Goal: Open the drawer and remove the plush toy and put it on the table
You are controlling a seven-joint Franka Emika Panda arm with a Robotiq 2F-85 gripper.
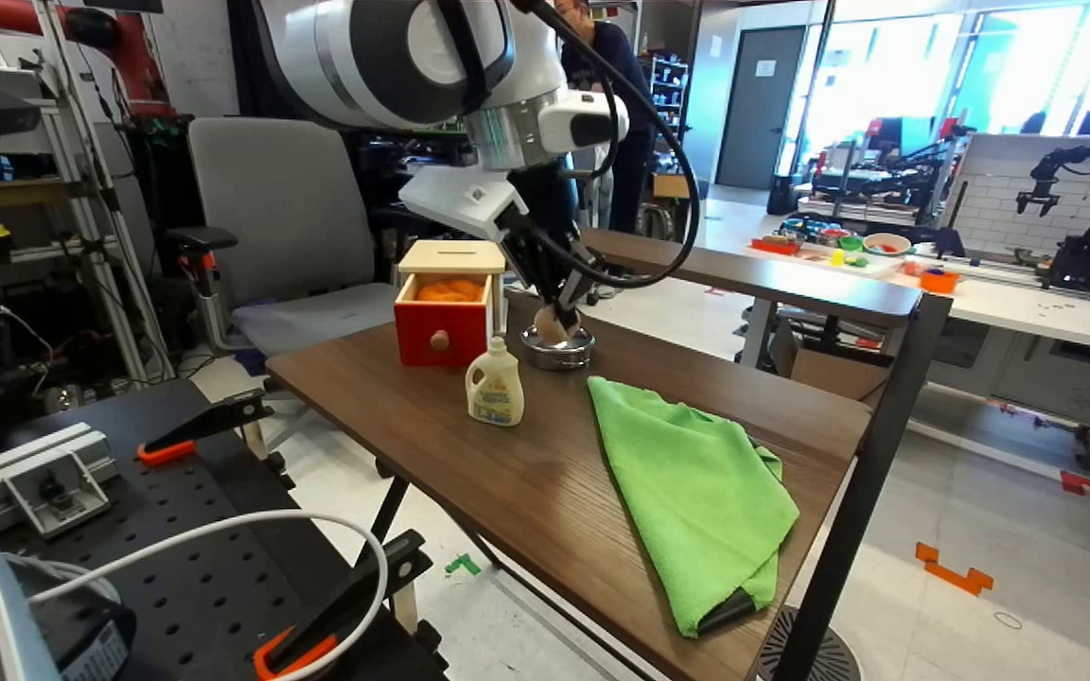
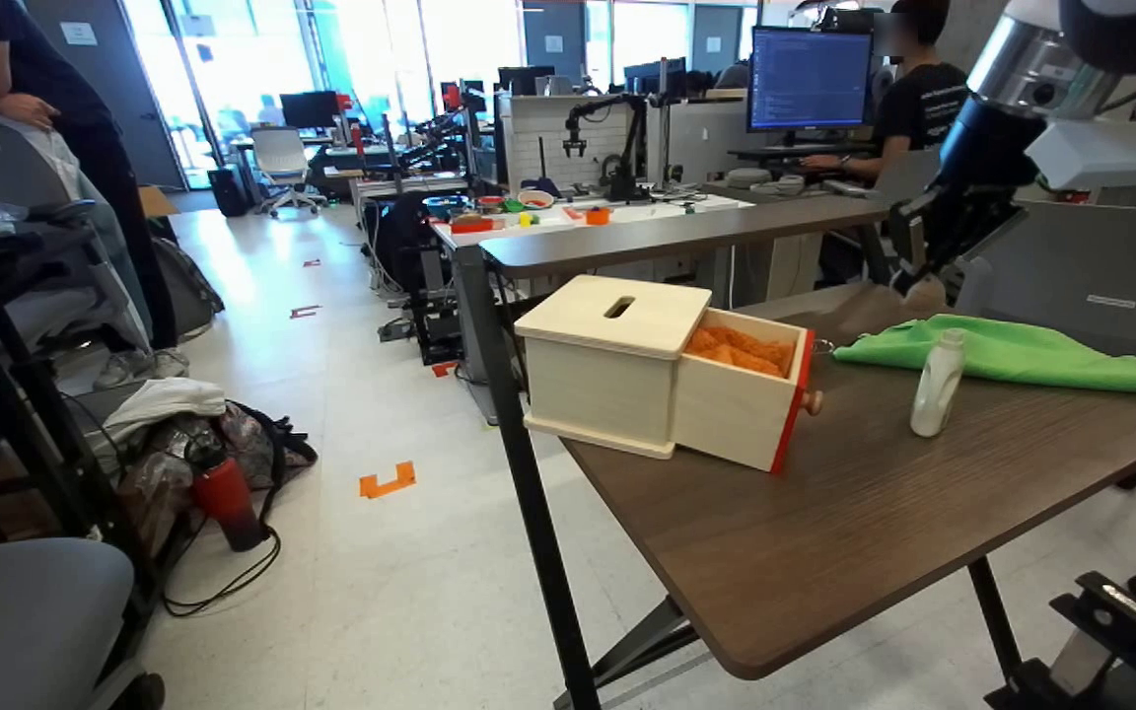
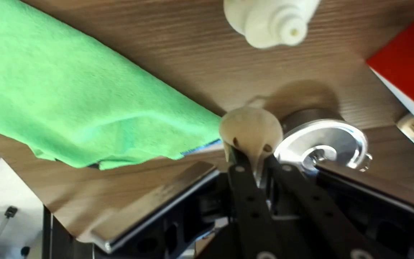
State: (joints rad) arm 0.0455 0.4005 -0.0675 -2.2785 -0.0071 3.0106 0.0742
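Note:
The drawer (image 1: 422,342) stands pulled open from its pale wooden box; its red front and side wall (image 2: 726,414) show. Its red front also shows at the right of the wrist view (image 3: 413,64). An orange cloth lies inside it and also shows in an exterior view (image 2: 741,347). The brown table (image 1: 507,473) bears the box. My gripper (image 3: 257,160) is shut on a pale beige rounded object (image 3: 252,127), which sticks out beyond the fingertips. It holds it above the table, near the metal pot and apart from the drawer.
A small metal pot (image 1: 559,355) stands beside the drawer, close to my gripper. A cream bottle (image 1: 496,383) stands in front of it. A green cloth (image 1: 696,492) covers part of the table. A raised brown shelf (image 2: 686,237) runs along one table side.

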